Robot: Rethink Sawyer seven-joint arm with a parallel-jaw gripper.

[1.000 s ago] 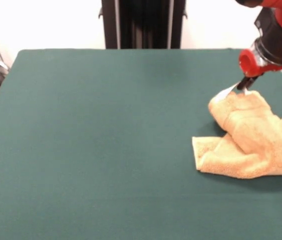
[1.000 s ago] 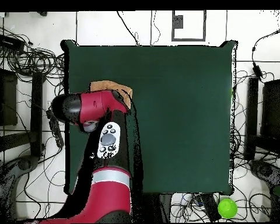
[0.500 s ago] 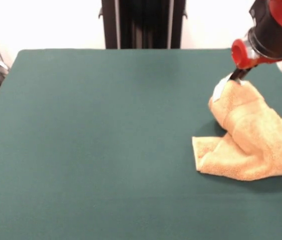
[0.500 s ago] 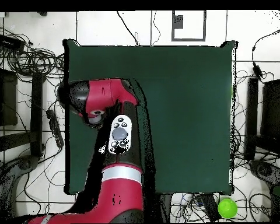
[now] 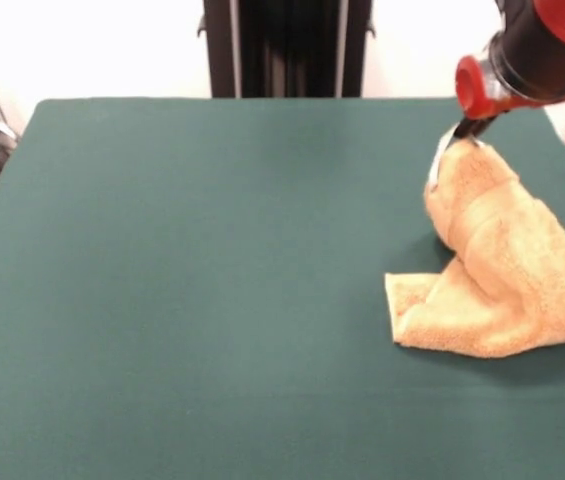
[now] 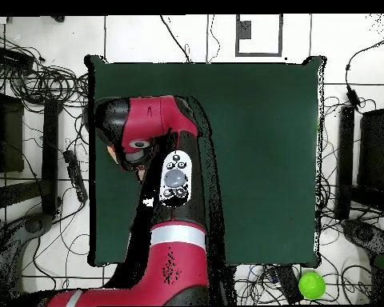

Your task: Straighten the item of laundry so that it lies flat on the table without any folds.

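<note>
The golden-orange towel [image 5: 507,265] lies crumpled near the right edge of the green table [image 5: 212,260] in the front view. One corner is pulled up into a peak, and the white label [image 5: 438,160] hangs just under that peak. My gripper [image 5: 465,131] is above the table at the top right, shut on the raised corner. A folded flap [image 5: 422,305] of the towel rests flat on the cloth toward the left. In the overhead view my red arm [image 6: 159,136] covers the towel and the gripper, above the table [image 6: 259,160].
A black column [image 5: 287,48] stands behind the table's far edge. In the overhead view, cables [image 6: 35,88] lie on the floor around the table, and a green ball [image 6: 311,285] lies on the floor at bottom right.
My gripper has risen and drifted slightly left in the front view, drawing the held corner up. The towel stands taller and its lower part still lies on the table.
</note>
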